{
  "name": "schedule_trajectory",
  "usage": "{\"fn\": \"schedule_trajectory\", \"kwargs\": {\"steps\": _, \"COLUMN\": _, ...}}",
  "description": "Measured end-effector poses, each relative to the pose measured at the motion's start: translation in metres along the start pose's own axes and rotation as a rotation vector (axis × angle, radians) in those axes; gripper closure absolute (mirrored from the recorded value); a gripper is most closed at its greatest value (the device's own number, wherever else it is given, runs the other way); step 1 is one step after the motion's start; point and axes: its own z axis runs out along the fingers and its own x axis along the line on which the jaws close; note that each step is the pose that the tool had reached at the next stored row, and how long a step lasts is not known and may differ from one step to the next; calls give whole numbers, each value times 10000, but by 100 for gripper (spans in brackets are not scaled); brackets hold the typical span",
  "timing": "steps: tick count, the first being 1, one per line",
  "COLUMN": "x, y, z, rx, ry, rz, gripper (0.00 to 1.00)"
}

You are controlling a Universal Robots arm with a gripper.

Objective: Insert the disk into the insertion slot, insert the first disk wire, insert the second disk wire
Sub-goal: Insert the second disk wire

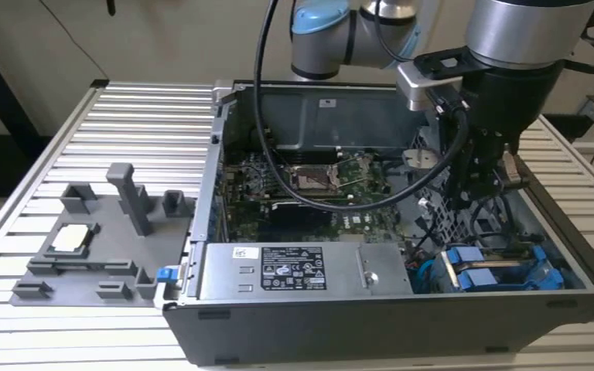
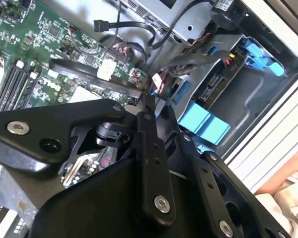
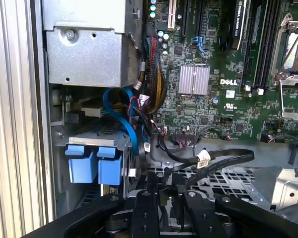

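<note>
Black gripper (image 3: 166,186) linkage sits closest to both wrist cameras, low inside the open case (image 1: 380,332). It is slightly spread, but I cannot tell whether it is clamped on anything. In the first wrist view a flat black cable (image 3: 223,157) with a white tag curves in right at its tip.

Just beside the gripper is the disk (image 1: 488,274). It sits in the slot (image 2: 260,91) at the case's near corner, on the exterior view's right, with the blue ends of its carrier showing. A blue cable (image 3: 124,119) loops down to that corner, alongside a bundle of coloured wires (image 3: 151,74).

Further out lies the green motherboard (image 3: 213,59), with its empty processor socket (image 1: 312,178) near the middle of the case. A grey power supply (image 1: 297,270) with a label fills the near side of the case, between the disk corner and the wall on the exterior view's left.

From above, the arm (image 1: 524,46) reaches down into the side of the case on the exterior view's right, trailing a black hose (image 1: 261,69).

Outside the case, on the exterior view's left, a grey fixture (image 1: 101,247) with upright posts rests on the ribbed metal table (image 1: 142,116). It holds a small pale square part (image 1: 73,237).
</note>
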Motion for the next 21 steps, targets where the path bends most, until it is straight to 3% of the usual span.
{"fn": "schedule_trajectory", "kwargs": {"steps": 2, "x": -27, "y": -1, "z": 2, "rx": -17, "ry": 319, "rz": -47, "gripper": 73}}
{"fn": "schedule_trajectory", "kwargs": {"steps": 4, "x": -30, "y": -2, "z": 5, "rx": -25, "ry": 475, "rz": -72, "gripper": 73}}
{"fn": "schedule_trajectory", "kwargs": {"steps": 5, "x": -30, "y": 0, "z": 5, "rx": -28, "ry": 514, "rz": -77, "gripper": 73}}
{"fn": "schedule_trajectory", "kwargs": {"steps": 13, "x": -45, "y": 17, "z": 12, "rx": 31, "ry": 545, "rz": -79, "gripper": 73}}
{"fn": "schedule_trajectory", "kwargs": {"steps": 15, "x": -46, "y": 18, "z": 12, "rx": 30, "ry": 546, "rz": -77, "gripper": 76}}
{"fn": "schedule_trajectory", "kwargs": {"steps": 16, "x": -46, "y": 18, "z": 12, "rx": 31, "ry": 546, "rz": -77, "gripper": 83}}
{"fn": "schedule_trajectory", "kwargs": {"steps": 21, "x": -44, "y": 18, "z": 12, "rx": 31, "ry": 545, "rz": -77, "gripper": 83}}
